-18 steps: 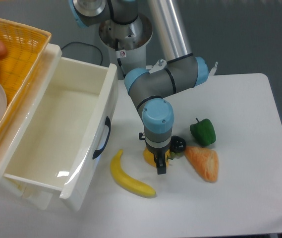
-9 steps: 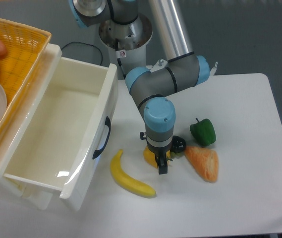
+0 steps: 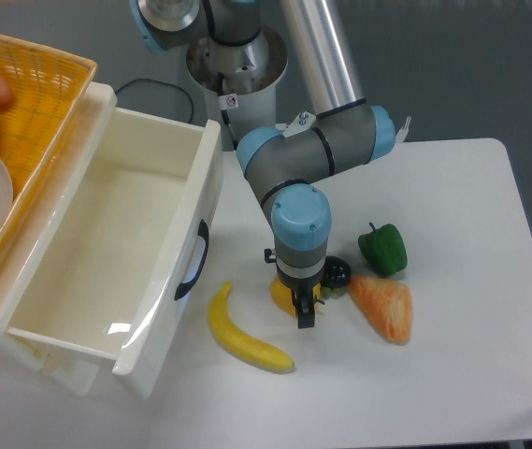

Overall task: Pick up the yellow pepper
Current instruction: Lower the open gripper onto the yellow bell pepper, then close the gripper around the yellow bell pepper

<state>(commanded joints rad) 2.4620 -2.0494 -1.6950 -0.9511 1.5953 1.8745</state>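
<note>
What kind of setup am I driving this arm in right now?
Likely a robotics lab tabletop: a white table with toy food, the yellow pepper, banana and green pepper, plus an open white drawer. The gripper is down over the yellow pepper.

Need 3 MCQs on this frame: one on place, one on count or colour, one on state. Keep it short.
1. Where is the yellow pepper?
A. in the drawer
B. on the table under the gripper
C. in the basket

2. How many bananas lie on the table?
A. one
B. two
C. three

3. What state is the white drawer in?
A. shut
B. pulled open, nothing visible inside
C. open and full of fruit

Answers:
1 B: the gripper hangs right over the yellow pepper, which shows only partly beside the fingers.
2 A: a single banana lies between the drawer and the pepper.
3 B: its white interior is exposed and bare.
</note>
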